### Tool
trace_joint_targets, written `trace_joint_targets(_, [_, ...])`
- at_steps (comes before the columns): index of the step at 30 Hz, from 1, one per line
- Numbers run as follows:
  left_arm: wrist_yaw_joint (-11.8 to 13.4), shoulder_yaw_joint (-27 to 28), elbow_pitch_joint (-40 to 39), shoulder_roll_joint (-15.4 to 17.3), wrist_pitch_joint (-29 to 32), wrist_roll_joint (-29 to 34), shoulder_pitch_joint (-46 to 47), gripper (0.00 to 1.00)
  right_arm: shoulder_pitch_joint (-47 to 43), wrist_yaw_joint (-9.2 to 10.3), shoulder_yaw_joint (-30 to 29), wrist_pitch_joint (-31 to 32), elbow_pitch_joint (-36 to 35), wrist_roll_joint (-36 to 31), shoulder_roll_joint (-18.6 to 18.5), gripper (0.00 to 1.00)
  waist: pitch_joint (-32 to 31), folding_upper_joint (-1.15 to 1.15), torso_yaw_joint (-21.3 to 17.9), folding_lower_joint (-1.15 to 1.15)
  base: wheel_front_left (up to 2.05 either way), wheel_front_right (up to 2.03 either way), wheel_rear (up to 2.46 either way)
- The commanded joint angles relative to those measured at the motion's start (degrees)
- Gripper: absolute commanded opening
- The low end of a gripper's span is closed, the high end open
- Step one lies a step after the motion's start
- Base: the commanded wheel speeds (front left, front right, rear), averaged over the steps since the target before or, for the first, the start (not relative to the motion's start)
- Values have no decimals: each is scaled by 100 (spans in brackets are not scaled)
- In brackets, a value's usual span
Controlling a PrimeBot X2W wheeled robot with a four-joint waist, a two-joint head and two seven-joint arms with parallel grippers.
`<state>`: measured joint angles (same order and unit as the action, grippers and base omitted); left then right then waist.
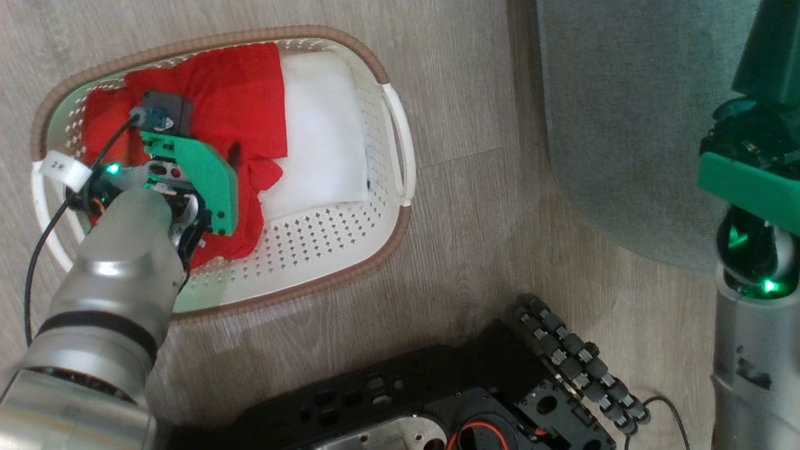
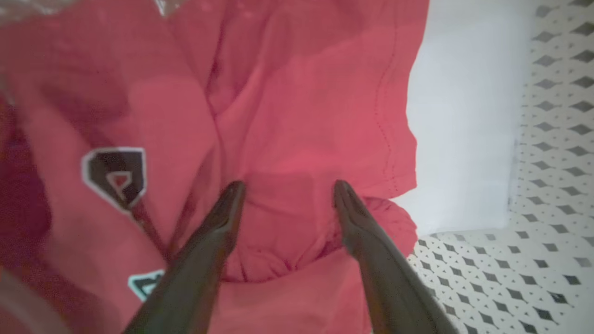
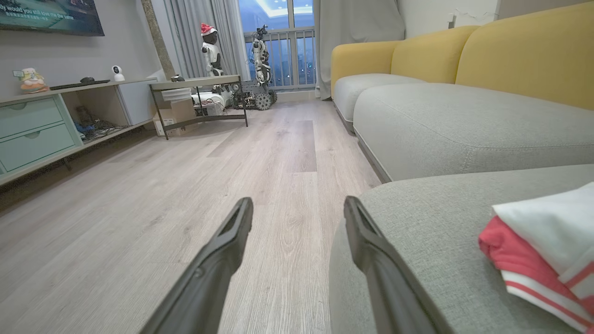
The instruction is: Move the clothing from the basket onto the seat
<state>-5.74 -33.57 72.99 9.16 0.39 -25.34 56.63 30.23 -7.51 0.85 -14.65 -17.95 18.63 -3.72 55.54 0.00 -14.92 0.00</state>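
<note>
Soft red cloth clothing (image 1: 231,106) in perforated glossy plastic basket (image 1: 312,250); matt woven-fabric seat (image 1: 625,125).

White tag (image 1: 62,167) on the black cable (image 1: 115,140), by the left rim of the basket (image 1: 250,34): showing "2" plus an unclear mark. Television screen (image 3: 48,14): running the subtitle "…ly would you still love the same". Red garment (image 2: 287,116): carrying black, white-edged lettering (image 2: 115,174), not reading as letters.

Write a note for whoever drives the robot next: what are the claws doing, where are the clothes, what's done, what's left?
Left claw: open, down in the basket over the red garment, nothing gripped.
Right claw: open, empty, by the edge of the seat.
Done: a red-and-white garment lies on the seat.
Left: grab the red garment, carry it to the seat; leave the white sheet.
</note>
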Motion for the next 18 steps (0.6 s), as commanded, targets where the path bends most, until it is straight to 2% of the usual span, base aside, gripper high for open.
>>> trace_joint_targets(1, [48, 2, 17, 181, 41, 75, -47, 100, -134, 2, 89, -35, -214, -39, 67, 100, 23, 0, -29, 0, 0, 0, 0])
trace_joint_targets(10, [11, -365, 67, 273, 363, 324, -5, 99, -133, 2, 173, -35, -170, -97, 80, 100, 129, 0, -109, 0, 0, 0, 0])
trace_joint_targets(11, [-5, -374, 70, 279, 366, 315, -8, 87, -134, 2, 184, -35, -175, -125, 81, 100, 135, 0, -96, 0, 0, 0, 0])
trace_joint_targets(13, [-37, -401, 73, 289, 360, 303, -16, 23, -144, 2, 193, -35, -183, -159, 82, 100, 137, 0, -70, 0, 0, 0, 0])
trace_joint_targets(14, [-52, -413, 74, 293, 349, 296, -18, 0, -151, 2, 191, -35, -184, -163, 82, 100, 136, 0, -63, 0, 0, 0, 0])
trace_joint_targets(18, [-98, -461, 78, 305, 257, 267, -24, 0, -158, 2, 181, -35, -165, -145, 83, 100, 106, 0, -66, 0, 0, 0, 0])
